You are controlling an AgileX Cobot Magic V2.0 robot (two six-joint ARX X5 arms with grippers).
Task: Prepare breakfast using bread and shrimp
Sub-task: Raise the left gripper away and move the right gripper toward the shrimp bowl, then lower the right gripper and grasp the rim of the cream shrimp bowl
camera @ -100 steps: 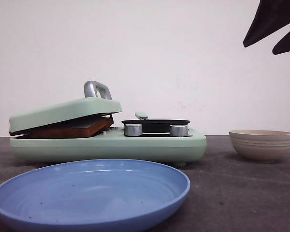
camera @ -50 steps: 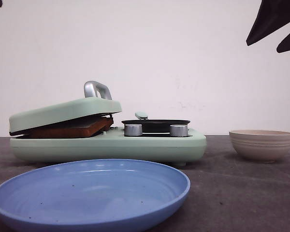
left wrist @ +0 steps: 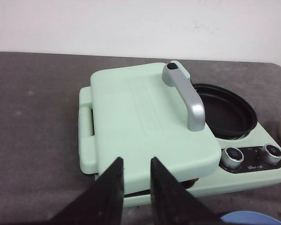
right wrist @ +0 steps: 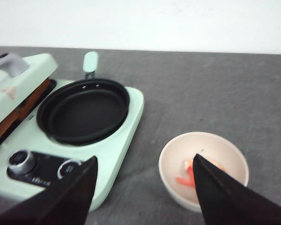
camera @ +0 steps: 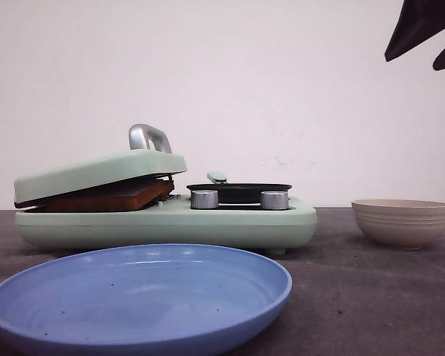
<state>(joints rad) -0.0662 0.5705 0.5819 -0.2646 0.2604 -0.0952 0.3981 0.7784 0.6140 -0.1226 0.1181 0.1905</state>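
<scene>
Bread point(camera: 107, 197) is sitting clamped under the press lid point(left wrist: 147, 126), presumably toasting, while shrimp point(right wrist: 193, 174) is waiting in the beige bowl point(right wrist: 225, 150) beside the empty pan point(right wrist: 83, 117). Right hand point(right wrist: 143, 197) is hanging spread wide above that bowl (likely lining up a pick); left hand point(left wrist: 136, 197) is hovering narrowly parted, holding nothing.

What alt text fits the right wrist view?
The open right pincer hangs above a beige bowl holding shrimp, beside a mint green cooker with an empty black pan and two silver knobs.
</scene>
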